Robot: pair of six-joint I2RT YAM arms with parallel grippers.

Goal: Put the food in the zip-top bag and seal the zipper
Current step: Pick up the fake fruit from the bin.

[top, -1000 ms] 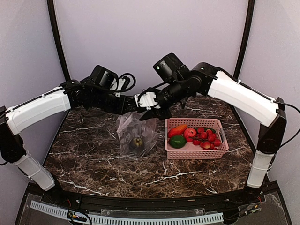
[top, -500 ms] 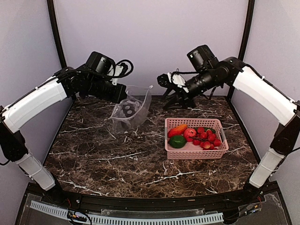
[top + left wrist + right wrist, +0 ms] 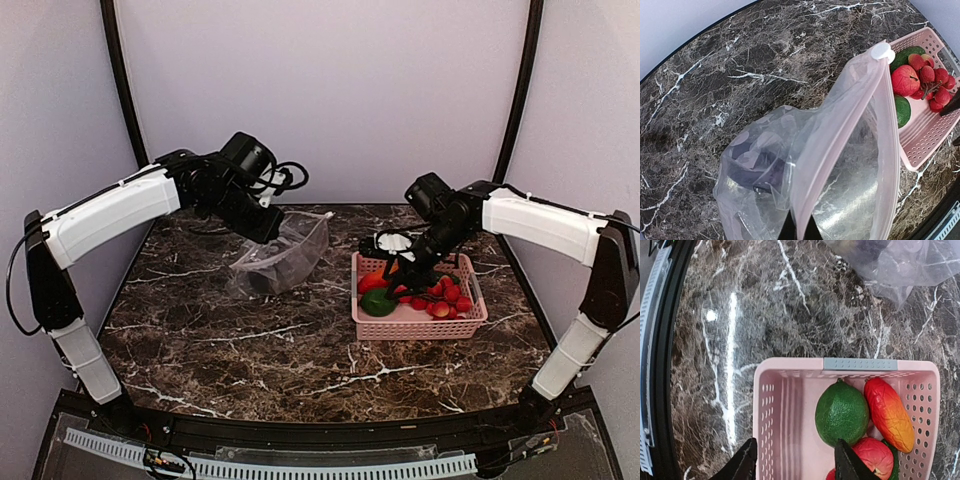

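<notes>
Down comes the right gripper (image 3: 400, 262): half a second ago it was up by the back wall, and now it hangs right over the pink basket (image 3: 470, 318). The zip-top bag (image 3: 280, 262) has shifted too, swung lower and a touch toward the basket, mouth turned that way.

Starting with the food: the green pepper (image 3: 841, 412) and the orange-red long piece (image 3: 888, 412) lie side by side at the basket's left end, with the red berries (image 3: 445, 295) heaped to the right of them. From the right wrist I see my fingers spread apart with nothing between them, one over the table just outside the basket's rim, the other at the pepper's edge. I'd call this the reach for the next piece, probably the pepper.

On the other side, the left gripper (image 3: 800, 229) is pinched tight on the bag's mouth edge, holding it up off the table (image 3: 200, 330). The zipper (image 3: 832, 136) runs up from my fingers to its white slider (image 3: 883, 50), and the mouth gapes wide. A dark piece (image 3: 760, 167) already sits in the bag's bottom; I can't tell which one.

So the bag is open and waiting, most of the food is not yet in, and sealing is a long way off. I'd watch that floppy mouth: it could sag closed.
</notes>
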